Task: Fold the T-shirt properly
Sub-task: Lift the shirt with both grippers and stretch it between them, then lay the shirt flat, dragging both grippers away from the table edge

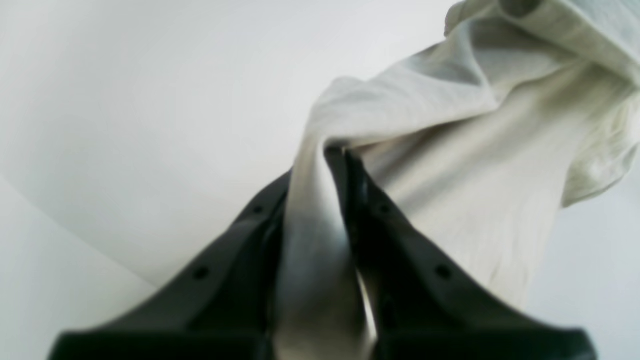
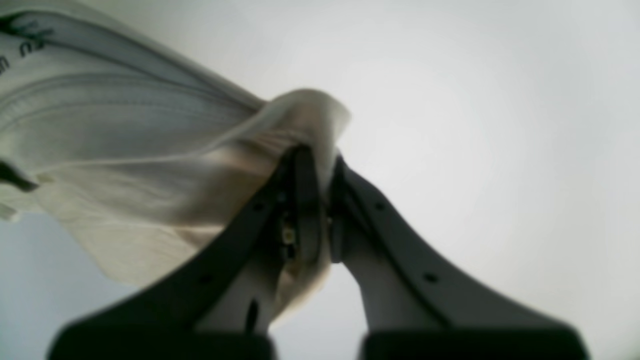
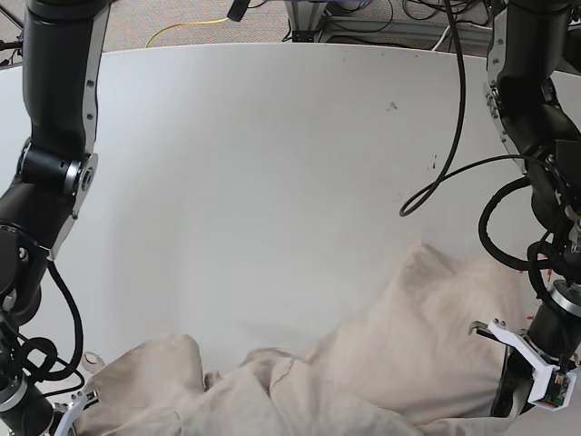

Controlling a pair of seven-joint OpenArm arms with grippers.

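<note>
T-shirt (image 3: 381, 363) held up above table (image 3: 272, 163)

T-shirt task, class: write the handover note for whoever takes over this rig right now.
Left pincer: shut on the T-shirt, cloth pinched between its tips.
Right pincer: shut on the T-shirt, on a bunched edge; printed collar label shows nearby.
T-shirt: lifted high above the white table, hanging between both arms.
Done: both grips taken.
Left: spread it flat, then make every fold; no fold visible yet.
</note>
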